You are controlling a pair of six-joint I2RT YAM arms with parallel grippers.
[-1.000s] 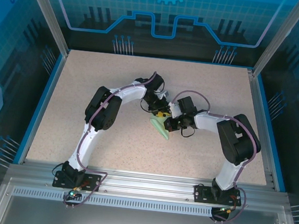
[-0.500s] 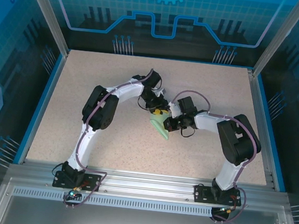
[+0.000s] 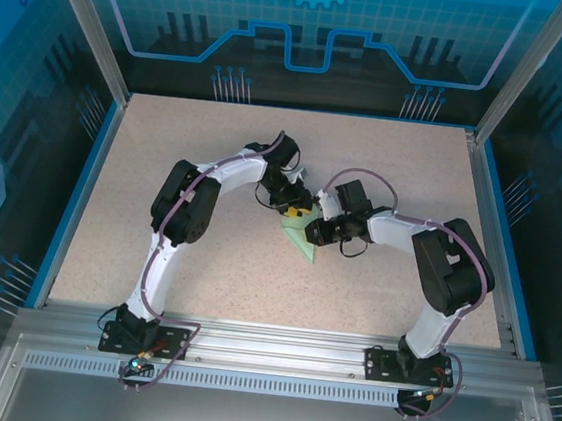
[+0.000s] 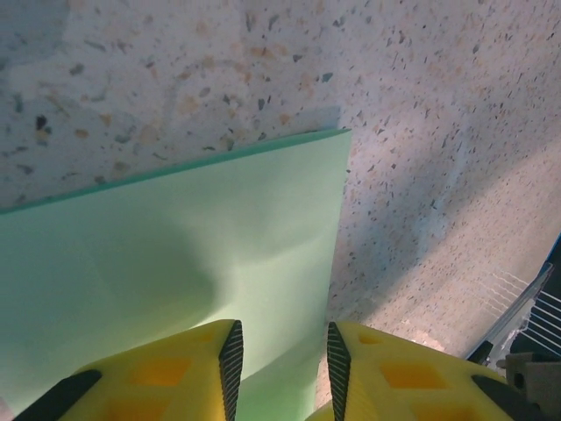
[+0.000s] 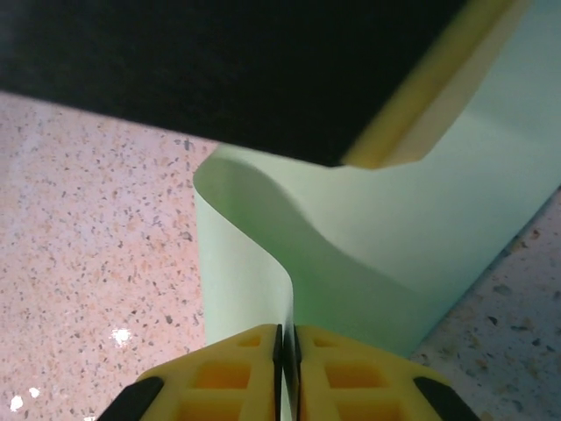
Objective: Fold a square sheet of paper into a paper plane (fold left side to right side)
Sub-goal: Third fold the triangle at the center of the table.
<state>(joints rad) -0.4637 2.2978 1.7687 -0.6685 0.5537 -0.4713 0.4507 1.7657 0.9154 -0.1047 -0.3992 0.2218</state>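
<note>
The paper (image 3: 301,239) is pale mint green, plain and unmarked, and greyer where shadow falls on it. The worktop (image 3: 165,168) is beige-pink, speckled with fine dark, white and orange flecks. A bright blue border (image 3: 86,185) edges it on the left, right and far sides. The left fingers (image 4: 166,373) are yellow with black ribbed inner faces. The right fingers (image 5: 223,368) are the same yellow with thin black inner edges. The left arm (image 3: 160,263) and right arm (image 3: 429,332) are white with black joints, trailed by purple cables (image 3: 363,175). The walls (image 3: 310,33) are translucent blue, patterned with lighter blue grid and circuit lines. The near frame (image 3: 276,356) is silver-grey.
</note>
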